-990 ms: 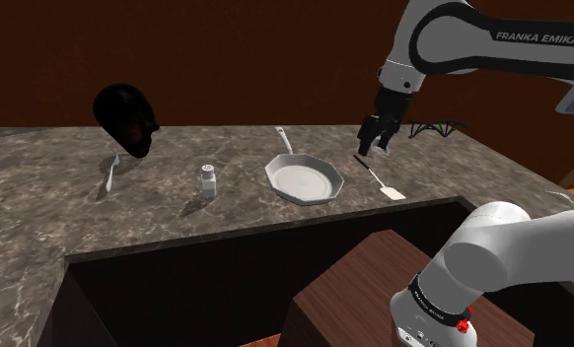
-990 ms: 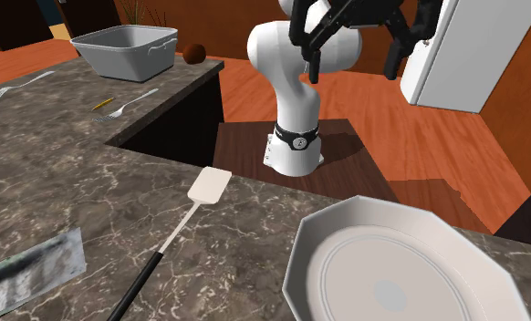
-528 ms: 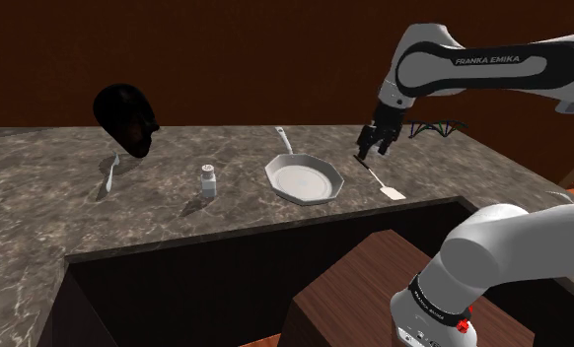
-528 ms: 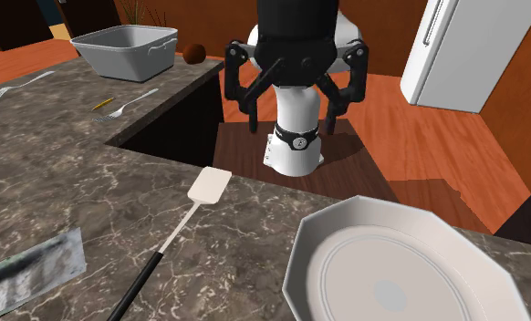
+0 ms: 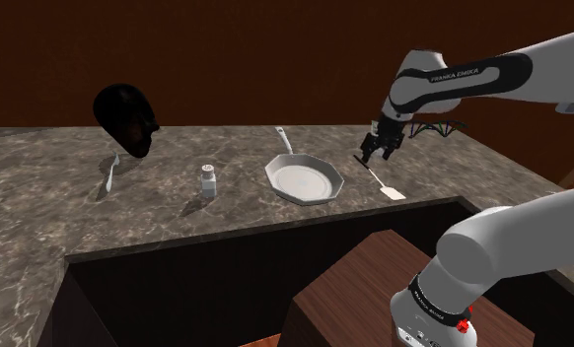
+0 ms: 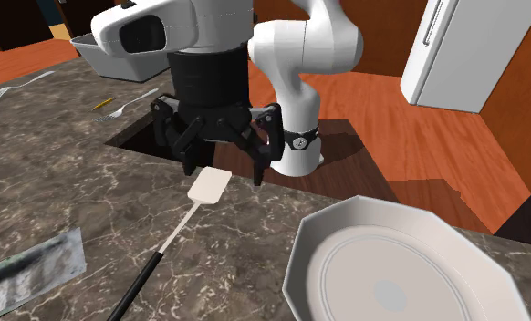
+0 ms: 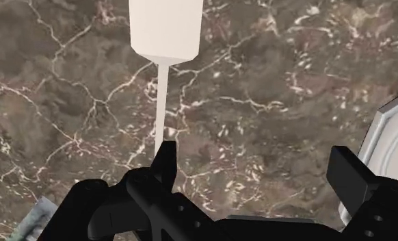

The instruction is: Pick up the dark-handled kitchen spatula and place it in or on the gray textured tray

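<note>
Now the gripper (image 6: 223,169) has dropped from well above to just over the counter (image 6: 72,182), fingers spread wide and nothing held yet. The spatula (image 6: 209,186) lies flat on the counter beside the pale eight-sided tray (image 6: 400,264), untouched. Seen from the wrist, one finger stands right at its thin neck and the other well off toward the tray, so the grasp looks off-centre. The dark handle is hidden under the gripper there — whether the fingertips touch the counter, I cannot tell.
</note>
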Controlling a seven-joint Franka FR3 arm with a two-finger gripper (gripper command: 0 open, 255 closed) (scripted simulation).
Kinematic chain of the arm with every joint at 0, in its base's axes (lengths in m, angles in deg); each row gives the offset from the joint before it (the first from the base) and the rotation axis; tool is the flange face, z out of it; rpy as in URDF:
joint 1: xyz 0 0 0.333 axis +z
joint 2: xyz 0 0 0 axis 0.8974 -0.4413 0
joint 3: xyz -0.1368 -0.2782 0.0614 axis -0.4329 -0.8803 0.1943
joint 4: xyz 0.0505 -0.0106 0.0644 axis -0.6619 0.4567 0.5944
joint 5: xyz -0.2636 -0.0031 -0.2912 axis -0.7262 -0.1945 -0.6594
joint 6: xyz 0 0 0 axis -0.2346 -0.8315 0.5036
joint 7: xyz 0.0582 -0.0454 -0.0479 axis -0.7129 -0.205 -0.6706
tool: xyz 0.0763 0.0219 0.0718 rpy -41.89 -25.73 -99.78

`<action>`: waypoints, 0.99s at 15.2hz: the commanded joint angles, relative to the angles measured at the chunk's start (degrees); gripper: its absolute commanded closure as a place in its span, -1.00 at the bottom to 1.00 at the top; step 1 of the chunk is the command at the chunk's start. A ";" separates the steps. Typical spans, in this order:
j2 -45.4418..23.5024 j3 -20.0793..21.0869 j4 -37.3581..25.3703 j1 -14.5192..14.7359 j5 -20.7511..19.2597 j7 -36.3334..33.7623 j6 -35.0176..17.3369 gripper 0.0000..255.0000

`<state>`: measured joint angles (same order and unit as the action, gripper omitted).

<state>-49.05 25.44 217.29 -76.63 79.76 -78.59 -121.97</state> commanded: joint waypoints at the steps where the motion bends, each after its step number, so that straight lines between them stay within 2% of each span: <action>1: -3.00 -1.56 -0.01 -1.10 -0.50 0.33 -3.61 -1.00; 7: -11.82 -6.24 -1.85 -3.62 -0.52 2.23 -12.04 -1.00; 15: -16.61 -7.11 0.35 -3.10 0.61 3.19 -18.93 -1.00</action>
<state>-65.22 18.38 217.26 -79.79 80.27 -75.45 -140.07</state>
